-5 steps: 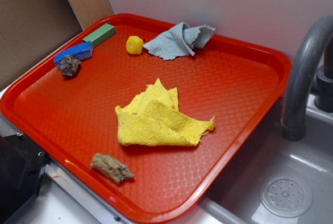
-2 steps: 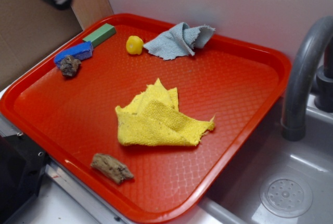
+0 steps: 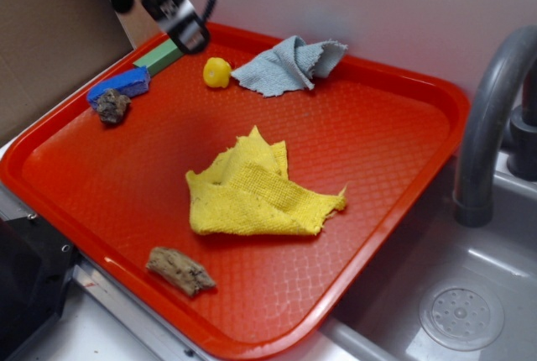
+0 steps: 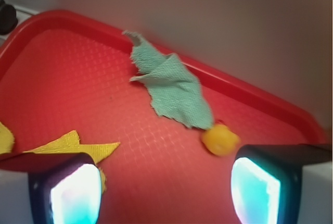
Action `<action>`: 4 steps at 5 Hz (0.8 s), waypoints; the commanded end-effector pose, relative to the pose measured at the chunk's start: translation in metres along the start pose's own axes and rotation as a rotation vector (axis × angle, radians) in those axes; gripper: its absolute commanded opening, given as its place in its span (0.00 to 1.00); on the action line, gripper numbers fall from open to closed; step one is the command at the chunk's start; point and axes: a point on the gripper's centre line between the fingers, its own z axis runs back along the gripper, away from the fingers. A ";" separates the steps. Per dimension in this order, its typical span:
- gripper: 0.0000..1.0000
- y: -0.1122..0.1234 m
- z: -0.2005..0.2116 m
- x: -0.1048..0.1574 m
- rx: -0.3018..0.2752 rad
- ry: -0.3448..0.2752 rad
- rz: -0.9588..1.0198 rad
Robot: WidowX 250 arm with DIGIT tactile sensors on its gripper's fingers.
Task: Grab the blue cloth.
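Our gripper [image 3: 191,40] has just swung in over the far left corner of the red tray [image 3: 394,168] — a moment ago it was hardly in view. Its jaws are wide apart, holding nothing. The blue cloth [image 3: 287,65] lies by the tray's back rim, beside the yellow ball [image 3: 216,72] — we are close now.

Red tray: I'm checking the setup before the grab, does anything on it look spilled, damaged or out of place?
Nothing spilled or broken. The blue cloth lies crumpled with frayed edges at the far rim of the tray, beside a small yellow ball. The yellow cloth is bunched mid-tray. The open gripper hovers, holding nothing.
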 end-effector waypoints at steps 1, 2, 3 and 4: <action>1.00 -0.008 0.027 -0.001 -0.039 -0.003 -0.010; 1.00 -0.008 0.027 -0.001 -0.039 -0.003 -0.010; 1.00 -0.008 0.027 -0.001 -0.039 -0.003 -0.010; 1.00 -0.006 -0.004 0.019 -0.025 -0.026 -0.025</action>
